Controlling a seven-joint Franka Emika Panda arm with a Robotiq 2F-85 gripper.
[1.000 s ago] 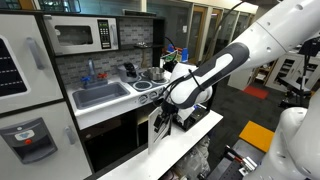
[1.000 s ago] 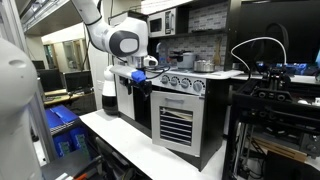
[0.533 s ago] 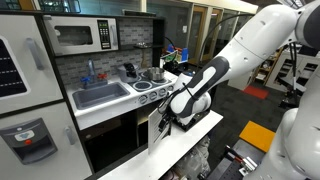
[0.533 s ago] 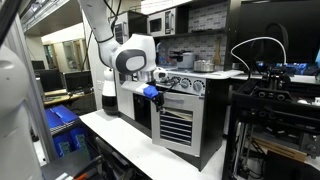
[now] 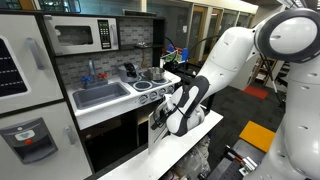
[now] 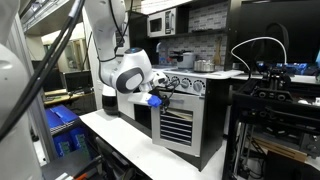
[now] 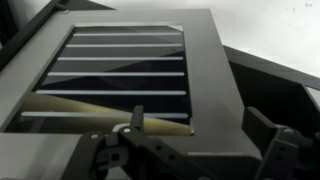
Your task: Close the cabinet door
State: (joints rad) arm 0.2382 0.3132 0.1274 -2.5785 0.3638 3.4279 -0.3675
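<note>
The cabinet door (image 5: 155,128) is a small white oven-style door with a barred window. It stands swung out from the play kitchen's lower front. It also shows in an exterior view (image 6: 176,125). In the wrist view the door (image 7: 200,70) fills the frame, close and slightly tilted, its bars running across. My gripper (image 7: 200,140) is open, its two dark fingers spread at the bottom of the frame just in front of the door's upper frame. In both exterior views the gripper (image 5: 164,121) (image 6: 154,99) sits next to the door's upper edge. I cannot tell whether it touches.
A silver-grey microwave (image 5: 83,36) sits above a sink (image 5: 100,95) and a stovetop with pots (image 5: 150,76). A tall white fridge door with a dispenser (image 5: 28,135) stands beside them. A white table edge (image 6: 120,145) runs in front of the kitchen. Lab equipment (image 6: 275,95) stands nearby.
My arm has come down and moved in toward the oven door; the gripper has dropped from knob height to the door's upper edge. The door has not visibly moved.
</note>
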